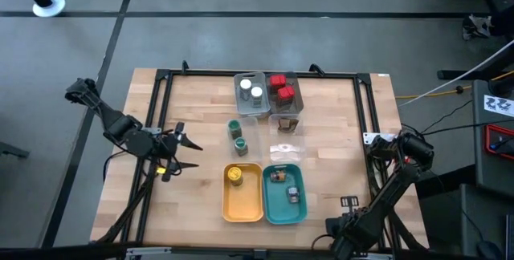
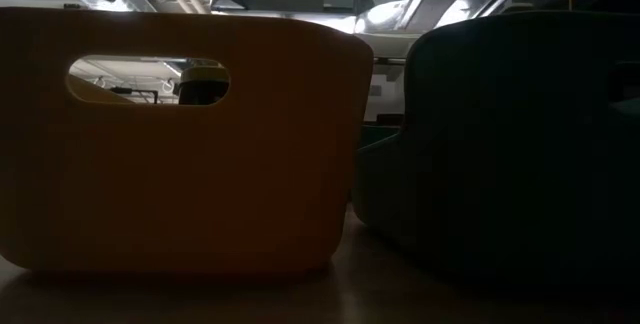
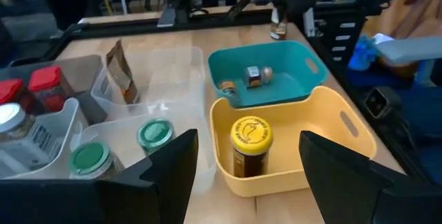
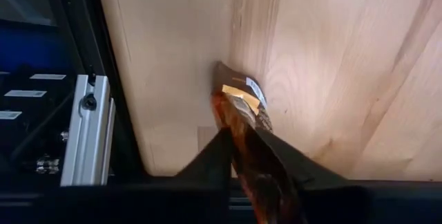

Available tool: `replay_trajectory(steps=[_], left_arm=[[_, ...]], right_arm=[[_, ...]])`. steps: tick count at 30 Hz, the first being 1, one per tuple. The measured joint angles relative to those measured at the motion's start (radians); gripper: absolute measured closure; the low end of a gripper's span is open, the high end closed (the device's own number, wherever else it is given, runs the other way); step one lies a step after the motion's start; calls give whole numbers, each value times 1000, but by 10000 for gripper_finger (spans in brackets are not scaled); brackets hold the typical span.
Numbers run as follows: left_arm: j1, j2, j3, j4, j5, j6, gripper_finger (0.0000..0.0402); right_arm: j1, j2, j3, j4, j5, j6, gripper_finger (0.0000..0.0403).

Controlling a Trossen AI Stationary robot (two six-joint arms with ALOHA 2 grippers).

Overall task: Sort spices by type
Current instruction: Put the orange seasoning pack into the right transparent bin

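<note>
My right gripper (image 4: 252,156) is at the table's right edge (image 1: 376,141), shut on a brown spice packet (image 4: 238,103) with a yellow label. My left gripper (image 1: 181,144) hovers open over the table's left part, holding nothing. Beyond its fingers in the left wrist view stands a yellow-lidded jar (image 3: 250,144) in the yellow tray (image 3: 331,137). Small jars (image 3: 257,76) lie in the teal tray (image 3: 228,61). Two green-lidded jars (image 1: 238,134) stand in a clear tray. White-lidded jars (image 1: 250,90) and red-lidded jars (image 1: 281,90) fill the far trays. My right gripper pinches the brown packet between its two fingers (image 4: 217,156), on its upper part (image 4: 242,131). The fingers come from above, pointing steeply down. The packet stands on end below them, its lower end (image 4: 226,75) at the wooden top; whether it touches the wood, I cannot tell.
A black frame rail (image 4: 90,72) runs beside the right gripper along the table's edge. Another brown packet (image 1: 287,123) leans in a clear tray at the centre. The low view shows mainly the yellow tray's wall (image 2: 180,184) and the teal tray's wall (image 2: 520,144).
</note>
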Motion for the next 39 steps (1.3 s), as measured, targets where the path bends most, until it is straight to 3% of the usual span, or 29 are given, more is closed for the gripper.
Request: replay_trajectory(steps=[4,8,12,20,27,32,39], left_arm=[[-17,-18,0,0,-2,11,164],[-19,-28,0,0,-8,48,164],[-18,-47,0,5,-54,98,164],[-17,-185,-4,-40,-61,130,164],[-17,-332,-169,64,-67,124,164],[-13,-412,-309,256,-69,253,164],[51,-559,-438,363,-68,367,164]], right_arm=[[-16,0,0,13,-1,7,389],[-59,0,13,18,-6,-18,373],[-115,0,56,-1,-58,-101,390],[-232,0,263,-174,-79,-190,391],[-318,0,445,-210,73,-241,389],[-404,0,508,-141,191,-356,392],[-527,5,508,70,184,-552,392]])
